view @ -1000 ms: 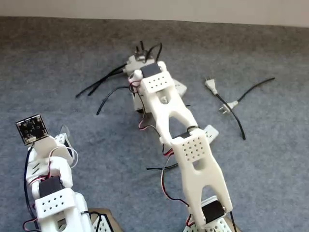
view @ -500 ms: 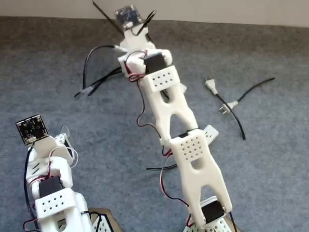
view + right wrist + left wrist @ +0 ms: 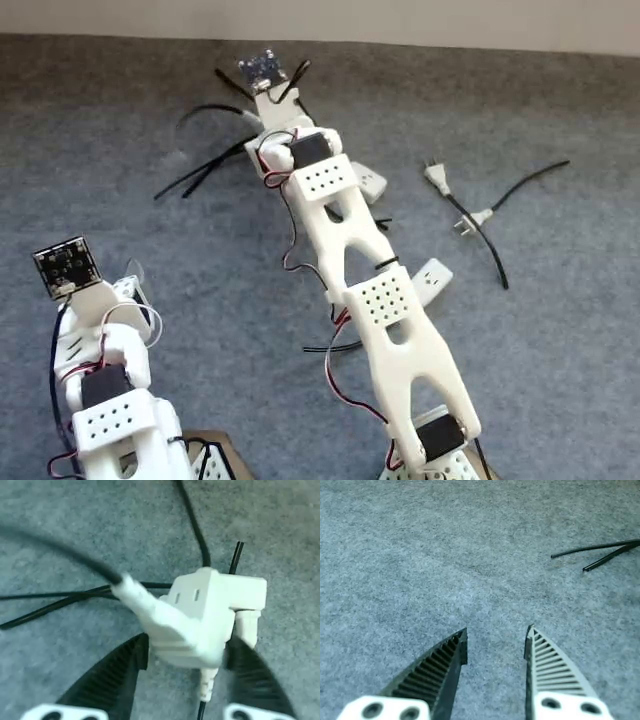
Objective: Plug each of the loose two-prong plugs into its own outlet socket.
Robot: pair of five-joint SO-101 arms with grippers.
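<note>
R arm (image 3: 380, 300) is stretching from lower right of the high view up to upper centre. Its far end is sitting close to the carpet's back edge, where a pale wall strip (image 3: 450, 20) is running across the top.

In the R wrist view the right gripper (image 3: 187, 647) is letting go of a white plug (image 3: 155, 612), jaws opening away from its body. That plug is pressing against a white outlet block (image 3: 225, 592), w/ two slots showing on the block's face. Can't tell if the prongs are seated. Black cords (image 3: 192, 525) are trailing over the carpet around it.

Right of centre in the high view, a loose plug (image 3: 437, 177) and a second plug (image 3: 468, 224) are lying on open carpet, well apart from the arm. One outlet socket (image 3: 370, 181) is sitting just beside the arm's upper link, another socket (image 3: 434, 277) by its middle.

L arm (image 3: 105, 380) is sitting folded at lower left, near the bottom edge. The left gripper (image 3: 496, 635) is hanging w/ jaws spread over grey carpet (image 3: 420, 555), wide open floor ahead, and black cord ends (image 3: 600, 555) are lying well off.
</note>
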